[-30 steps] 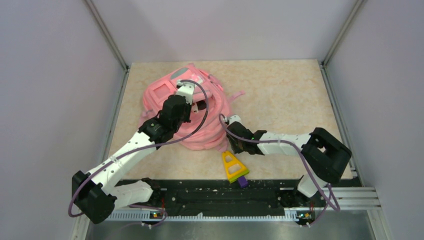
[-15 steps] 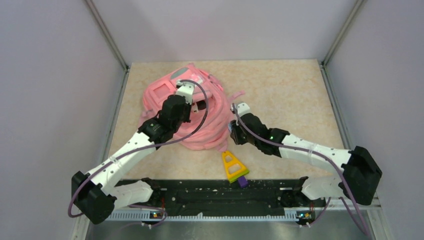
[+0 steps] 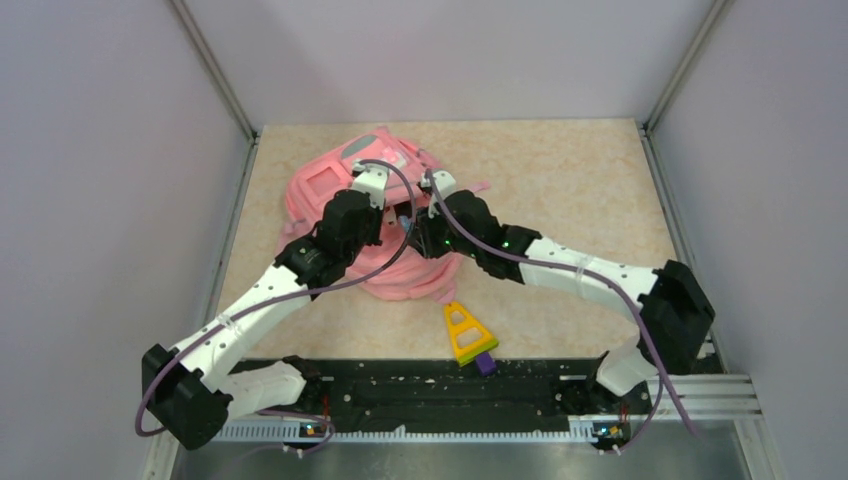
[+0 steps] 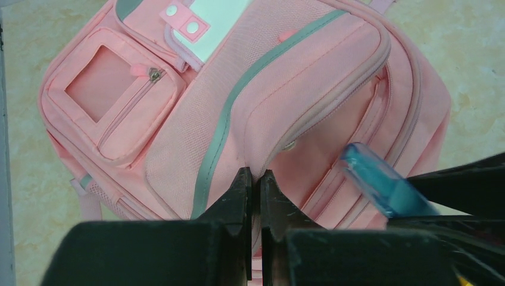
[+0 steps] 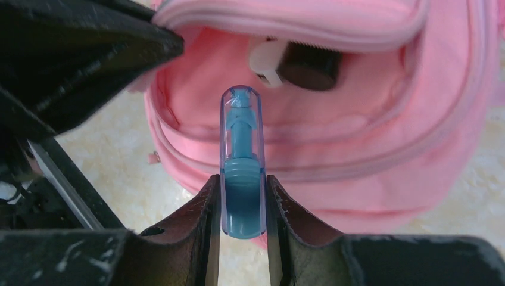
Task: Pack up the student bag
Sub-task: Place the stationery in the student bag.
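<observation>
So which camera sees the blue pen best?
The right wrist view: the blue pen stands full length between the right fingers, before the open student bag. The left wrist view catches one end; from the top, arms hide all but its tip.

A lab robot cell: plain grey walls (image 3: 100, 180), aluminium frame (image 3: 212, 72), beige tabletop (image 3: 570, 190)

— What encloses it?
— Plain pale grey walls (image 3: 100, 150) on three sides; metal posts (image 3: 216, 72) in the far corners.
— And below?
— A beige, marbled bench (image 3: 580, 190); evenly lit throughout.
</observation>
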Robot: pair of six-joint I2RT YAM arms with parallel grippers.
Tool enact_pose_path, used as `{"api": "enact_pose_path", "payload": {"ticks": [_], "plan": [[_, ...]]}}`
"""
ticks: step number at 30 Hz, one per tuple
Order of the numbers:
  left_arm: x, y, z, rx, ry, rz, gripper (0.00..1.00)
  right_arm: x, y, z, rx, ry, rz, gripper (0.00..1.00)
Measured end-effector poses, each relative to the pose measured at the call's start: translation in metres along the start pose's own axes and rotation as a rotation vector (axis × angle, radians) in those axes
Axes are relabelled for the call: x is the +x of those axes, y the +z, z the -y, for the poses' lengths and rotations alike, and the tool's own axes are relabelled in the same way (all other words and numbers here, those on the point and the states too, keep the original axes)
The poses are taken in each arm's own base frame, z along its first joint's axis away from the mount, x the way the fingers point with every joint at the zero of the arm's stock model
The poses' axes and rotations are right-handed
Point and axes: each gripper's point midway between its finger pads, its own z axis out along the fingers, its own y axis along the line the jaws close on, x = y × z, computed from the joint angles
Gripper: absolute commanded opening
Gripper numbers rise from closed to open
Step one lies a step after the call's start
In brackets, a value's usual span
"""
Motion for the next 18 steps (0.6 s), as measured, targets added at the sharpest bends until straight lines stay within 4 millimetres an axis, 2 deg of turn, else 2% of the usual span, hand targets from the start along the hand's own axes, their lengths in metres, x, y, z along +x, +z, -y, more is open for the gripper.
{"api": "enact_pose_path", "payload": {"ticks": [10, 18], "plan": [[-0.001, -0.001, 0.003, 0.017, -0.009, 0.002, 0.0, -0.016, 0.051, -0.023, -0.081, 0.002, 0.043, 0.0], [-0.001, -0.002, 0.003, 0.022, -0.014, 0.004, 0.0, -0.018, 0.084, -0.024, -0.091, 0.005, 0.116, 0.0]]}}
